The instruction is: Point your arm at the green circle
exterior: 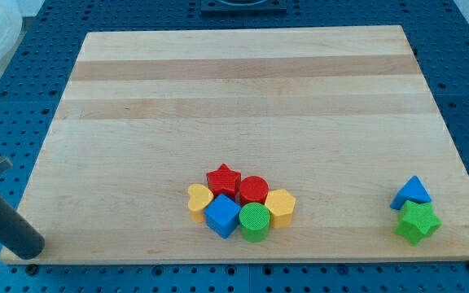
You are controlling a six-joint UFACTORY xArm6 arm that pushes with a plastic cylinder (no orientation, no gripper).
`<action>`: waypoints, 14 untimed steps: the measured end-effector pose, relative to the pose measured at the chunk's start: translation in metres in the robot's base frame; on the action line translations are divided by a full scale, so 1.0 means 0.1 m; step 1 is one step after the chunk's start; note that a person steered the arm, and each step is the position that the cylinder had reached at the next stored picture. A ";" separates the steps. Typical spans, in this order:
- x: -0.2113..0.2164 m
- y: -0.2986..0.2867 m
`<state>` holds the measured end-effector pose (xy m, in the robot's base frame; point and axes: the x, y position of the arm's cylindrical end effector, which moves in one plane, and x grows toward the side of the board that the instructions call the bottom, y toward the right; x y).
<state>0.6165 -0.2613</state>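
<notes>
Tip of dark rod at the view's bottom-left corner, resting at the board's edge, no jaws fitted, nothing held or touched. Well apart to the right, near the bottom edge at mid-board, a tight cluster: yellow heart, blue cube, red star, red cylinder, green circle, yellow hexagon. Green circle at the cluster's bottom, touching blue cube on its left and yellow hexagon on its right. Far right: blue triangle above green star, touching. Progress judged as barely begun: whole sideways approach to target remaining, best along the bottom edge, below blue cube.
</notes>
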 end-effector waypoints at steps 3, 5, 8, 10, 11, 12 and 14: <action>0.01 0.01; 0.02 0.07; 0.02 0.52; 0.02 1.13; 0.02 1.55; 0.02 1.59; 0.02 1.66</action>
<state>0.6185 -0.0948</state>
